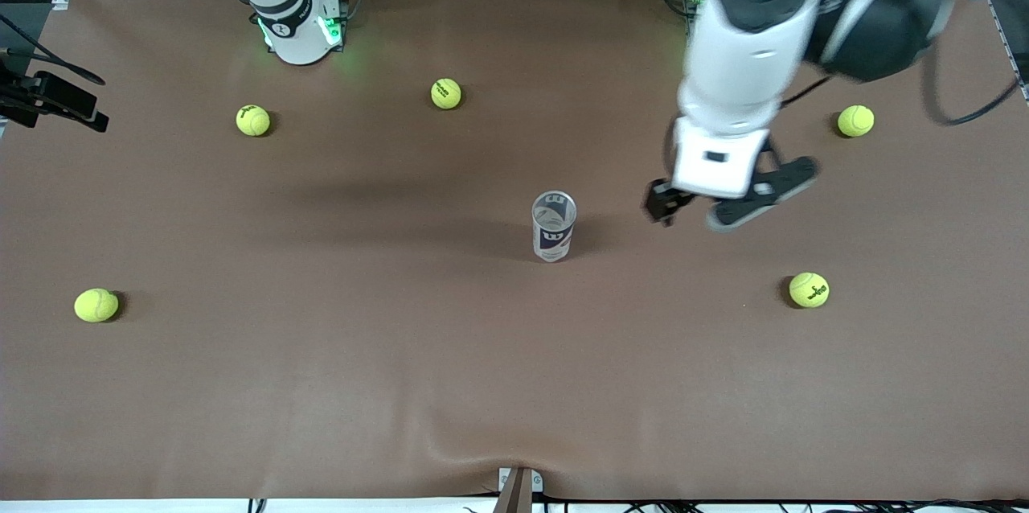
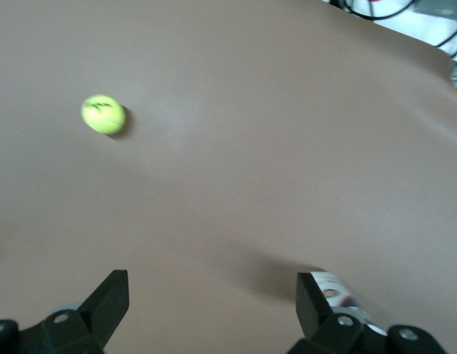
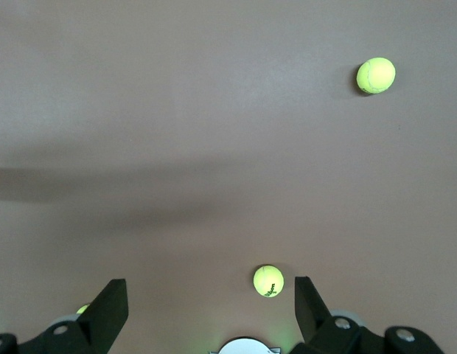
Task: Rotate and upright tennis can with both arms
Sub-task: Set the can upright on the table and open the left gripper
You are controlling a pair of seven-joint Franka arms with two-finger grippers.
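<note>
The left gripper (image 1: 695,211) hangs over the table beside the can, toward the left arm's end; its fingers (image 2: 110,299) are spread wide and hold nothing. The right gripper (image 3: 206,310) is partly visible at the left edge of the front view; its wrist view shows it high over the table near the right arm's base (image 1: 301,34), fingers (image 3: 110,306) also spread and empty. The right arm waits there.

The can (image 1: 554,226) stands upright near the middle of the table, open silvery rim up, navy label with the white "W" facing the front camera. It appears empty. By this evidence the uprighting is done, and the left gripper is apart from it.

Handling, as judged:
- Light: an empty clear-plastic tube offers little resistance and tips readily if brushed.
- Thin wall: it will flex under a hard squeeze; moderate force is advised.
- Smooth and round: likely to slip or roll in the pads.
- Best hold: across the body at the label band, about mid-height, not at the rim.

The table (image 1: 362,384) is covered in brown matte cloth, slightly rippled at the edge nearest the front camera. Five balls (image 1: 809,289) lie scattered, all well apart from the can. Frames, cables and equipment stand along the edge by the bases.
</note>
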